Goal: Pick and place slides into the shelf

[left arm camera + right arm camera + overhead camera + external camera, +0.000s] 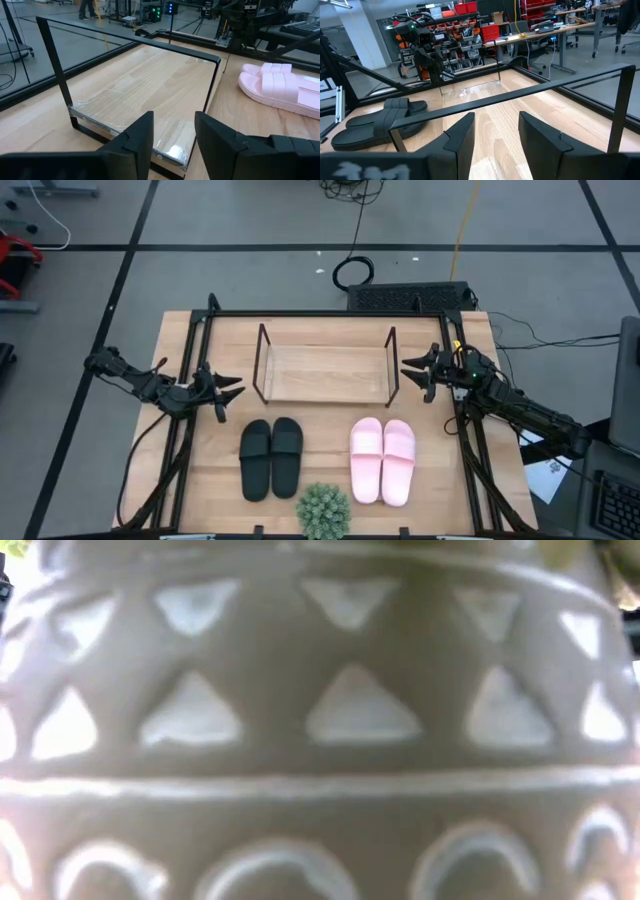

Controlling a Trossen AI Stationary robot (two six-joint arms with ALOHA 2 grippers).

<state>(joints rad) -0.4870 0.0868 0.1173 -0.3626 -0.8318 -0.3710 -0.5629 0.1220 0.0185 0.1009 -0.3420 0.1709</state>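
Observation:
The shelf (325,373), a light wooden board with thin dark wire end frames, stands on the table's far half. Nearer, the black pair of slides (271,457) lies side by side on its soles, and the pink pair (383,460) lies to its right. My left gripper (232,389) hovers open just left of the shelf, its fingers pointing at the shelf's left end frame (131,42). My right gripper (410,367) hovers open just right of the shelf and faces its right end frame (520,95). The pink slides (280,85) show in the left wrist view, the black slides (380,122) in the right wrist view.
A small potted plant (323,511) stands at the table's near edge between the two pairs; its patterned pot (320,720) fills the low view. Black rails (190,430) run along the table's left, right and far sides. Cables lie on the floor beyond the far edge.

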